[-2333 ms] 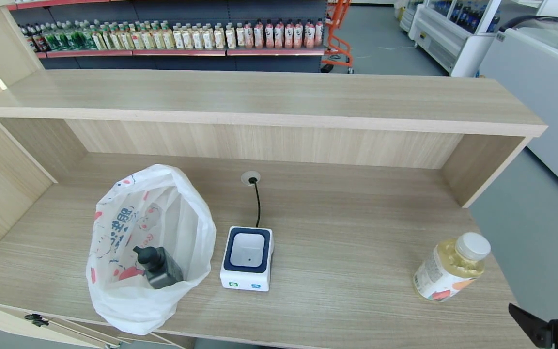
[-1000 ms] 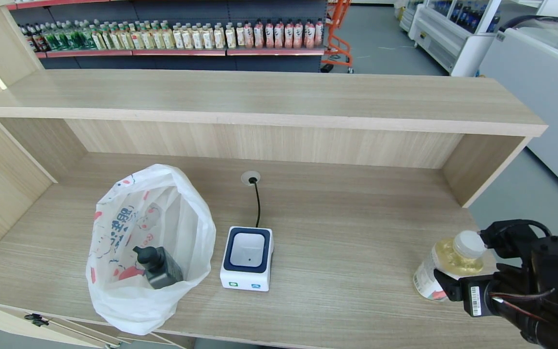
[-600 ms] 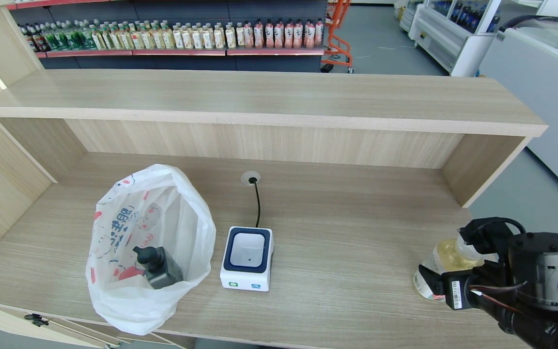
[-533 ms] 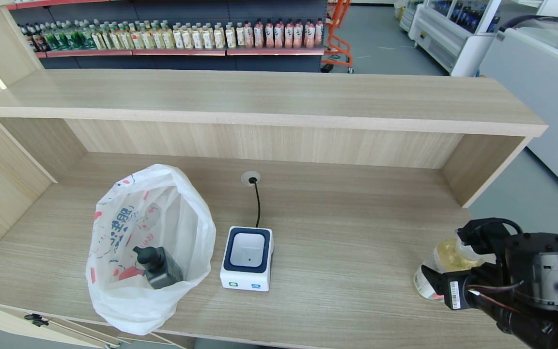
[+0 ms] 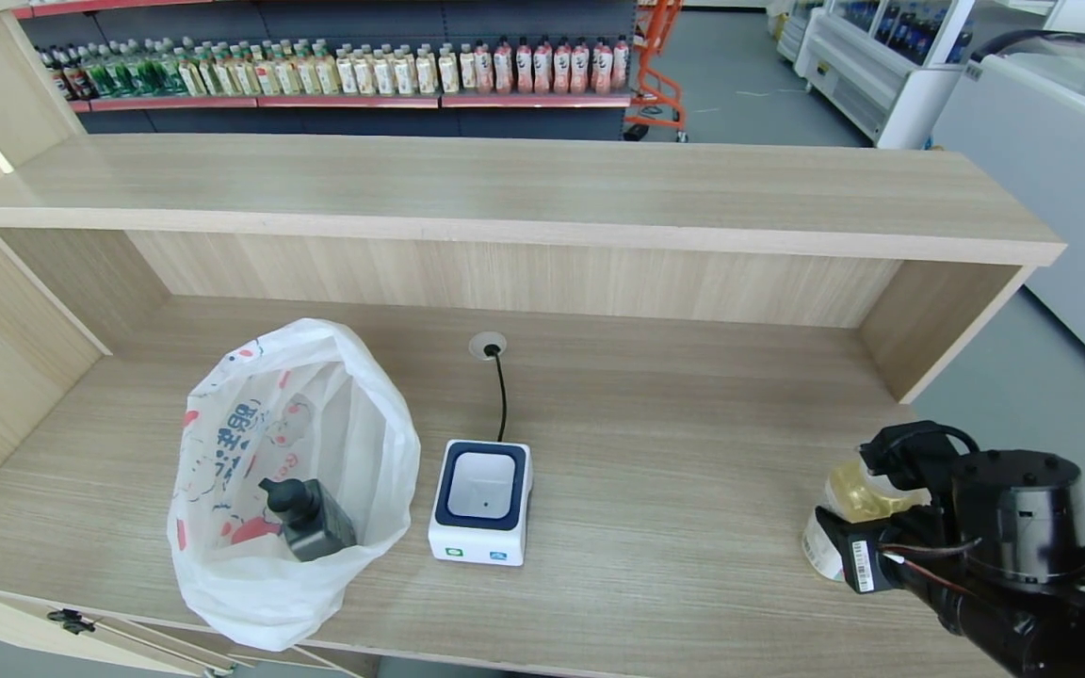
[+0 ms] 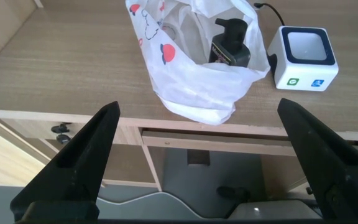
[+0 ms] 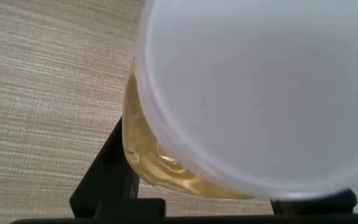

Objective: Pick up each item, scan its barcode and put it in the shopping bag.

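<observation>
1. The right gripper (image 5: 851, 494) is at the near right end of the counter (image 5: 674, 452). Its jaws are closed on the drink bottle, one on each side of its upper half, and already squeeze it.
2. The bottle stands on the counter close to the right edge, well apart from the scanner (image 5: 481, 504) and the shopping bag (image 5: 222, 584).
3. It looks full of yellow liquid, so I'd expect some weight. The plastic is smooth and probably gives a little. I'd grip the body just under the shoulder, not the white cap (image 7: 253, 87), and keep the label free to face the scanner.
4. The right wrist view looks straight down on the cap, with one dark jaw just beside the yellow body. The head view gives the route instead: bottle, then scanner, then bag.
5. The left gripper (image 6: 197, 111) hangs spread wide in front of the counter's near edge. Its camera looks into the bag, where a black pump bottle (image 6: 229, 46) leans.
</observation>
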`<state>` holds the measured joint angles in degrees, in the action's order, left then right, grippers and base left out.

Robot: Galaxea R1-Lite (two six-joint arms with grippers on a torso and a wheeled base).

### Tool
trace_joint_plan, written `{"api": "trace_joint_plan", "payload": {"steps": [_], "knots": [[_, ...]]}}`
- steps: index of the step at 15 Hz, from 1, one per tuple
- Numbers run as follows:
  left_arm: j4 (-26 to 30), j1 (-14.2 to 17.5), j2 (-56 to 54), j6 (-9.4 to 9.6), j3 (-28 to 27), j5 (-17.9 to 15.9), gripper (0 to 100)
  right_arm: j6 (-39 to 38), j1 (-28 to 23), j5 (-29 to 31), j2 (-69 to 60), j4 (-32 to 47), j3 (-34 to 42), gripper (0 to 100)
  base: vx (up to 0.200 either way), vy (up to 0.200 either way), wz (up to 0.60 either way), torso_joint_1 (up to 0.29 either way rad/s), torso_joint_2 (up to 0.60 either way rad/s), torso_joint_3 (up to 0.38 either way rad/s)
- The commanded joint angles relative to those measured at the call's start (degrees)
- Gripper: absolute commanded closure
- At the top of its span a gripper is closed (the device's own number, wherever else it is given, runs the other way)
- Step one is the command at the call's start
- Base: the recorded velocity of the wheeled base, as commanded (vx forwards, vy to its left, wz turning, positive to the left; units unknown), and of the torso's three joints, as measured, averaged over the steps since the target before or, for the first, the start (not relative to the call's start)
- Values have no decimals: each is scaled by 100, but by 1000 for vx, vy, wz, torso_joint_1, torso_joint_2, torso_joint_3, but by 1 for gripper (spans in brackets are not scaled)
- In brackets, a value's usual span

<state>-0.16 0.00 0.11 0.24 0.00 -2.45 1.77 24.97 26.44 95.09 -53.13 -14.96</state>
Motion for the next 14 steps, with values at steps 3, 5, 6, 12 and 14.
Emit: {"api": "trace_joint_plan", "payload": {"steps": [3, 5, 6, 12, 14], "knots": [[-2, 0, -2, 2, 0, -1, 0, 34, -27, 1, 107, -137, 10, 100, 0, 0, 0, 0, 0, 0], [-2, 0, -2, 2, 0, -1, 0, 78, -115, -34, 230, -330, 2, 100, 0, 0, 0, 0, 0, 0], [-2, 0, -2, 2, 0, -1, 0, 87, -176, -113, 282, -427, 2, 100, 0, 0, 0, 0, 0, 0], [-2, 0, -2, 2, 0, -1, 0, 184, -370, -869, 695, -848, -183, 100, 0, 0, 0, 0, 0, 0], [-2, 0, -2, 2, 0, -1, 0, 192, -396, -913, 942, -1253, -174, 100, 0, 0, 0, 0, 0, 0]]}}
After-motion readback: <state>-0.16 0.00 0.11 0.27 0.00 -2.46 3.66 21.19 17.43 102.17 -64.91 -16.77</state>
